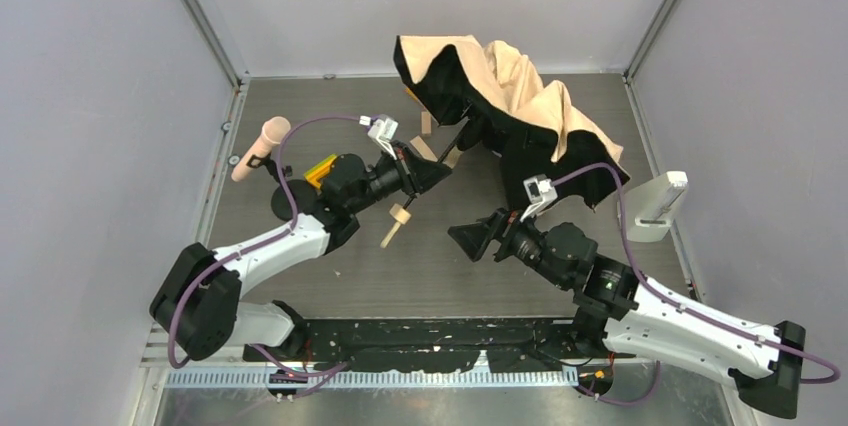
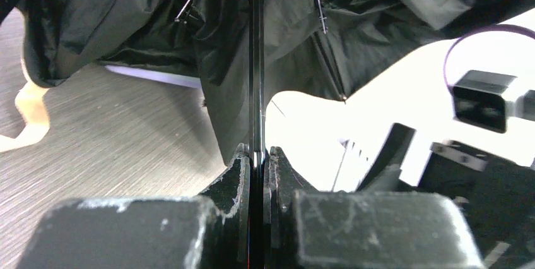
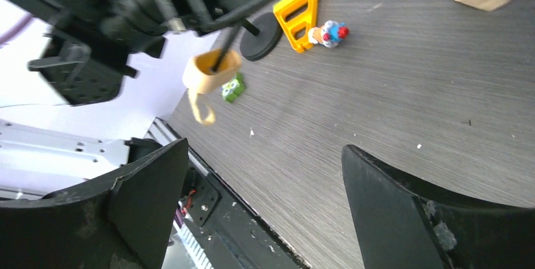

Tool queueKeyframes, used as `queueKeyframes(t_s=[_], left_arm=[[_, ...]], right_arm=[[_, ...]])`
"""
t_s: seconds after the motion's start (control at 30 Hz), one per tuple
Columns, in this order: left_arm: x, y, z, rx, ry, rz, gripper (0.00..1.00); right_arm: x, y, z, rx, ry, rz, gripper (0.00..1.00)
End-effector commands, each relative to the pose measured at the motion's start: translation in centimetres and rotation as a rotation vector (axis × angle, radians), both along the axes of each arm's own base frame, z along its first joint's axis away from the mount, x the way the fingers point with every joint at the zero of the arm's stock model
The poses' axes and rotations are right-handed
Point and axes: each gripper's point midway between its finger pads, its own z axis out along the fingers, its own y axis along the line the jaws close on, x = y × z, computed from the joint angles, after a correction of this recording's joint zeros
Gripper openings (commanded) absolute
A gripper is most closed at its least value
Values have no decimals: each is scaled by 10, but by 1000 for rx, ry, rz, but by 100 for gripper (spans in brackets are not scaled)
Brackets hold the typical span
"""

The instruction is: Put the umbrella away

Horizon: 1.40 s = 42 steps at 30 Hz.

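Umbrella [image 1: 520, 81]: we saw its canopy slumped at the far side of the table [image 1: 430, 281].
Left gripper [image 2: 257, 158]: we found it pinched tight on the shaft [image 2: 255, 60].
Right gripper [image 3: 265, 180]: it stood spread wide, empty.

both arms show white shells over black joints: left arm [image 1: 265, 251], right arm [image 1: 690, 331]. a purple cable [image 1: 320, 120] runs to each small white wrist camera [image 1: 383, 130]. fingers [image 3: 404, 218] are black, scuffed, flecked pale along the edges.
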Motion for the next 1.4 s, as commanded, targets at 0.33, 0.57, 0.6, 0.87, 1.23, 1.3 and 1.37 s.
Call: queueKeyframes(t_s=[0.33, 0.57, 0.6, 0.87, 1.23, 1.3, 1.37], left_arm=[[45, 25, -28, 17, 48, 189, 0], [21, 32, -53, 49, 40, 132, 0], [17, 34, -59, 53, 46, 127, 0], [-5, 47, -78, 81, 20, 107, 0], [-35, 49, -92, 77, -65, 12, 0], [-39, 46, -94, 78, -68, -10, 0], [-46, 41, -96, 80, -73, -38, 0]], right_arm=[[-23, -14, 70, 1, -118, 101, 95], [23, -78, 119, -123, -197, -188, 95], [23, -78, 131, -108, -211, -171, 95], [87, -91, 135, -183, -181, -238, 95], [141, -40, 70, -99, -103, -140, 95], [152, -34, 60, -90, -88, -142, 95], [164, -26, 46, -78, -63, -140, 95]])
